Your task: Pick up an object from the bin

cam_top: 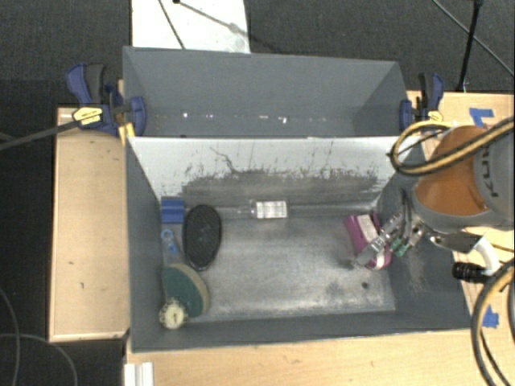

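The gripper (385,249) is seen at the right end of a small purple-and-magenta plastic packet (358,230). Whether it is clenched cannot be told, the grey metal bin's (265,300) right wall being just beyond the packet and a black oval pad (201,236) well to its left.

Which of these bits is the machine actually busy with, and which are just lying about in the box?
In play: the end effector, at the right side of the bin; the purple object right beside it.

Lying about: the black oval thing, the green round thing and the blue piece at the left; the clear tube by the back wall.
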`<act>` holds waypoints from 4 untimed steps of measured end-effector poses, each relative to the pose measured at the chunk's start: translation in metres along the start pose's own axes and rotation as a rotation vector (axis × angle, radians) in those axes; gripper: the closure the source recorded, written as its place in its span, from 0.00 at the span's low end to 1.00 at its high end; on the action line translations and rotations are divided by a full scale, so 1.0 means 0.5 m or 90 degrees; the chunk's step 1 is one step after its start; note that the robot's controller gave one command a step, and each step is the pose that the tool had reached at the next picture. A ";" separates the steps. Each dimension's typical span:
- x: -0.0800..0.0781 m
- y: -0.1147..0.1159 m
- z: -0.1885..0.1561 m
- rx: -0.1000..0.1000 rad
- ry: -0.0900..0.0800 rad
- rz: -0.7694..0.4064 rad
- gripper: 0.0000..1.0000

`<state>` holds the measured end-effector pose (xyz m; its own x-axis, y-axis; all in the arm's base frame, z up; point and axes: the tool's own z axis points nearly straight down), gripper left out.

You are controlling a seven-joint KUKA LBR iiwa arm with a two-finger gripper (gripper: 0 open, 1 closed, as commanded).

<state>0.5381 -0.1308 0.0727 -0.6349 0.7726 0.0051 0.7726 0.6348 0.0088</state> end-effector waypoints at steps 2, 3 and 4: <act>-0.002 0.029 -0.003 -0.003 -0.004 0.158 1.00; 0.001 0.037 -0.038 0.001 -0.002 0.151 1.00; 0.000 0.040 -0.164 0.002 -0.006 0.146 1.00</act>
